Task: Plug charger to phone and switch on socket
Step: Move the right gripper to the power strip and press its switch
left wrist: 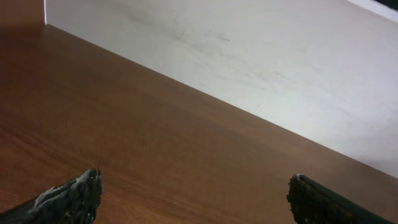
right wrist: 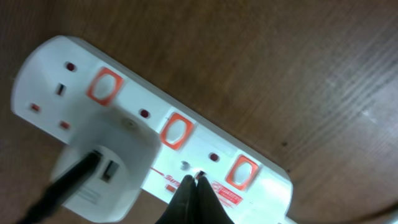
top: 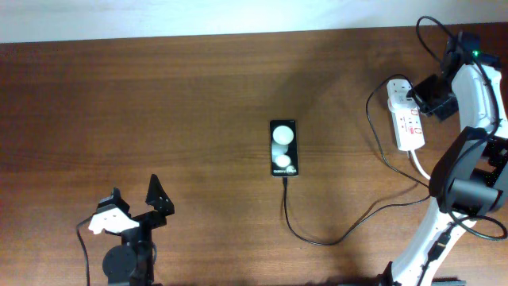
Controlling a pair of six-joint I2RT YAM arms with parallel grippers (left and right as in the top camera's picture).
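Right hand (right wrist: 196, 182), pinched shut on nothing, hovers over the socket (right wrist: 199, 147) at 3 o'clock on the tabletop (right wrist: 280, 62), and should shift toward 11 o'clock onto the middle switch (right wrist: 175, 131) beside the adapter (right wrist: 106, 155), then press squarely down.

- The counter (top: 159, 103): dark brown wood with a fine grain running along its length. It lies under and ahead of the left end effector (left wrist: 193, 196) and beneath the right end effector (right wrist: 194, 182).
- A pale surface (left wrist: 280, 62): flat, off-white and faintly scuffed, well ahead of the left end effector. It meets the counter's far edge in a straight line.
- A dark speck (right wrist: 284, 144): a tiny mark on the wood, above and right of the right end effector, too small to identify.
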